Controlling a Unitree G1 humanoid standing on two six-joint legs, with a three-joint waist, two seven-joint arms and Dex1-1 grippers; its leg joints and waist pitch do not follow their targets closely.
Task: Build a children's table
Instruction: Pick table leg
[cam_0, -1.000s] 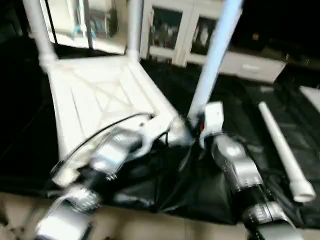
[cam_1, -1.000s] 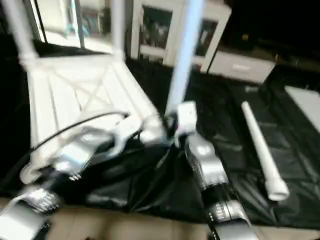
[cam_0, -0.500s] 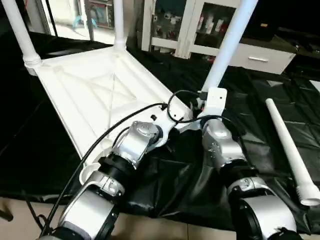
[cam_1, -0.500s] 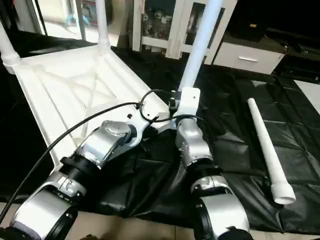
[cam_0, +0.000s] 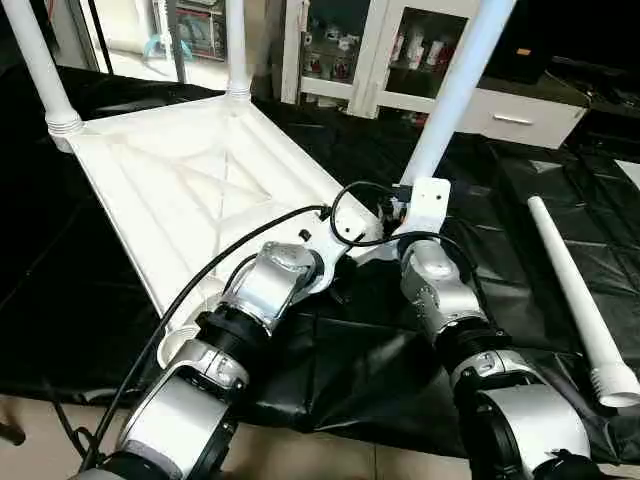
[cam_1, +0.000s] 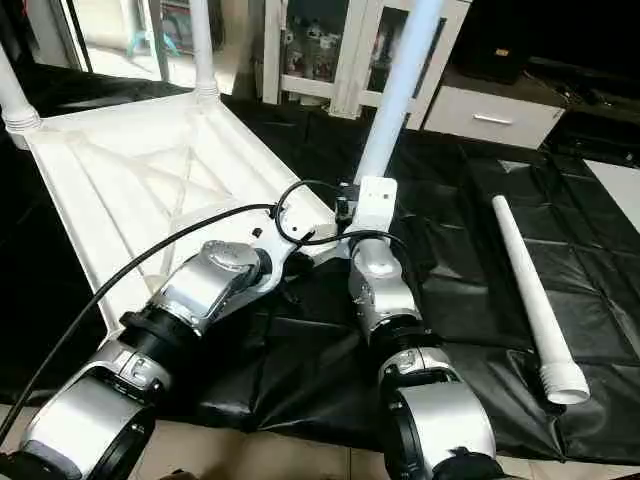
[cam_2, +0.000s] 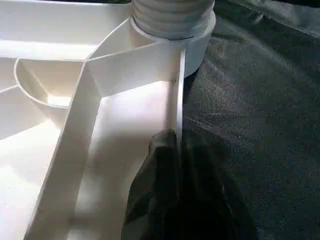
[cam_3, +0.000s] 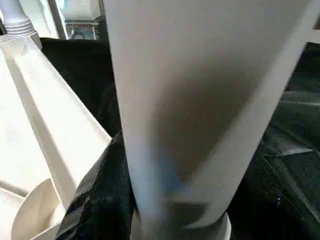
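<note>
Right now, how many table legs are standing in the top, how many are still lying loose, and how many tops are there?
Legs standing in corner sockets: 3 (far left leg, far leg, near leg)
Legs lying loose on the black sheet: 1 (loose leg)
Table tops, underside up: 1 (table top)
Total: 5 parts

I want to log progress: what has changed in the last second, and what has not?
Both grippers moved a little sideways; the view also shifted. The left gripper stays shut on the tabletop rim, the right gripper stays around the standing leg, and the spare leg still lies on the black sheet.
</note>
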